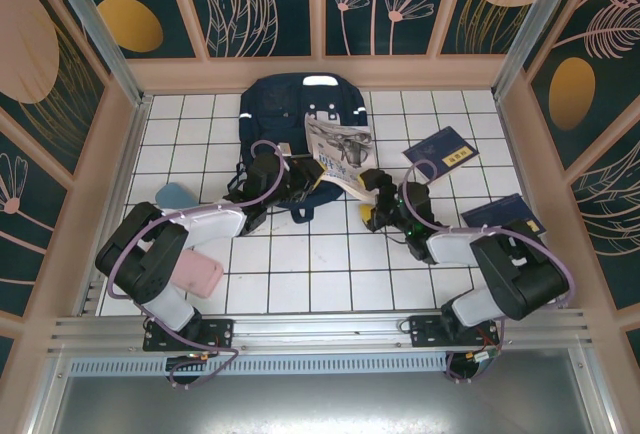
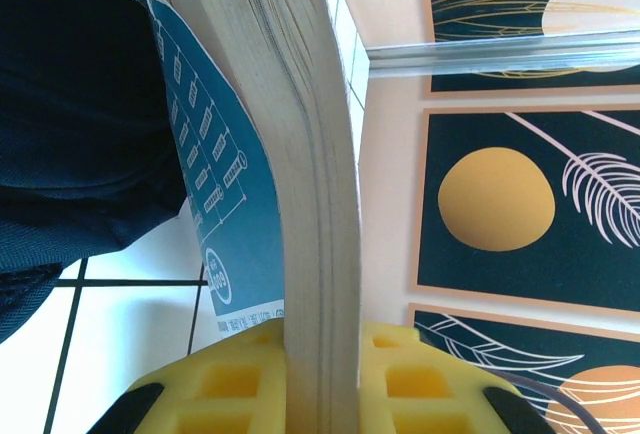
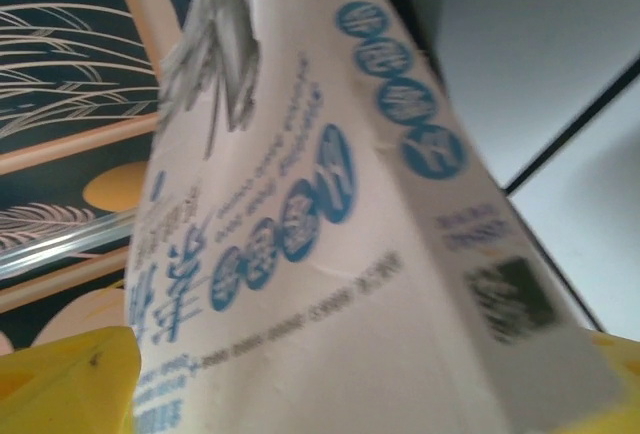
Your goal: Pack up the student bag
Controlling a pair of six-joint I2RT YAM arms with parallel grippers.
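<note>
The student bag lies flat at the far middle of the tiled surface; it looks soft and floppy, so its opening likely needs holding by the fabric rim. A thick book, stiff yet bendy, overlies the bag's side nearer the right arm. The left end effector clamps the book's page edge. The right end effector straddles the cover, spread wide, and I cannot tell whether it grips.
</note>
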